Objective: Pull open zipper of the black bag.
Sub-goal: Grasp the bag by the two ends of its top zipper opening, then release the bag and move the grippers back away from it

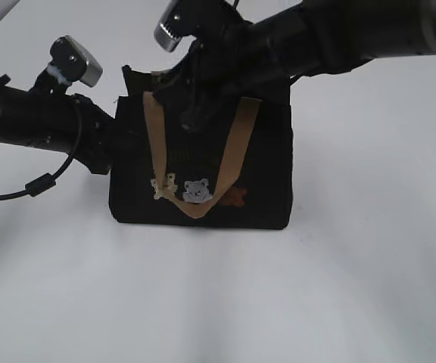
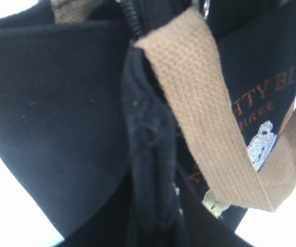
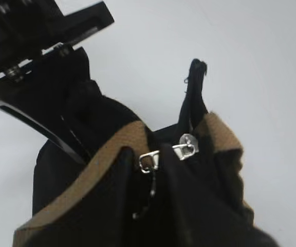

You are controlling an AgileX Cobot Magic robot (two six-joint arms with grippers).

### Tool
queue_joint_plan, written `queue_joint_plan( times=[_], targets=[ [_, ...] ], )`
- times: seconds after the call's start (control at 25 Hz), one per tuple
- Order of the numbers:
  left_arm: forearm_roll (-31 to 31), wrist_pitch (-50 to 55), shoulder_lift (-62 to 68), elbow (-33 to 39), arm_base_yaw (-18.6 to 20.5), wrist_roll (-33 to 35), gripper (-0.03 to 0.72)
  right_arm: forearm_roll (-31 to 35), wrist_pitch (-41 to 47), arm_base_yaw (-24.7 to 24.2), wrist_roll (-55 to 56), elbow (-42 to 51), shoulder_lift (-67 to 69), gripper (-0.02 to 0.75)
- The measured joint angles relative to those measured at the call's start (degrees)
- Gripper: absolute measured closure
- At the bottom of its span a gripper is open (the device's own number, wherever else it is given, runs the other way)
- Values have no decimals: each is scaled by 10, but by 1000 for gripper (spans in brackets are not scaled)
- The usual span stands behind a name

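Both grippers are largely hidden: the right gripper (image 1: 195, 113) sinks into the black bag (image 1: 271, 174) top, the left gripper (image 1: 116, 147) at its left edge, but the left jaws are shut and the right jaws partly open, though I cannot tell whether those are moving. The zipper (image 3: 186, 146) ring shows between the tan straps (image 3: 86, 175), apart from the left gripper

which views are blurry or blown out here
Exterior view: mild softness, white table bright, black bag nearly detailless. Left wrist view: too close, strap soft, corners overexposed. Right wrist view: slightly blurred, silver zipper ring glinting.
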Motion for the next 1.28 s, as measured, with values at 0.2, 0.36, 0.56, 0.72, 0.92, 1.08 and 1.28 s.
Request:
queue_joint_plan(
  times=[0.2, 0.36, 0.56, 0.72, 0.92, 1.08, 1.28],
  targets=[
    [-1, 0, 1, 0, 0, 0, 625, -95, -12, -8, 150, 1, -43, 734],
    [-11, 21, 0, -5, -3, 1, 625, -230, 90, -107, 321, 1, -122, 738],
    [-8, 14, 1, -5, -6, 1, 625, -320, 222, -215, 479, -1, -156, 706],
    [-10, -1, 2, -5, -6, -37, 577, -326, 256, -215, 558, -1, -158, 412],
    [15, -9, -1, -5, -6, -218, 300, -351, 343, -194, 686, -1, -162, 176],
    [287, -78, -48, 20, -6, -682, 406, -488, 416, -169, 856, -1, -190, 205],
    [489, -99, -164, 86, -6, -961, 474, -651, 437, -118, 990, 6, -250, 240]
  ],
)
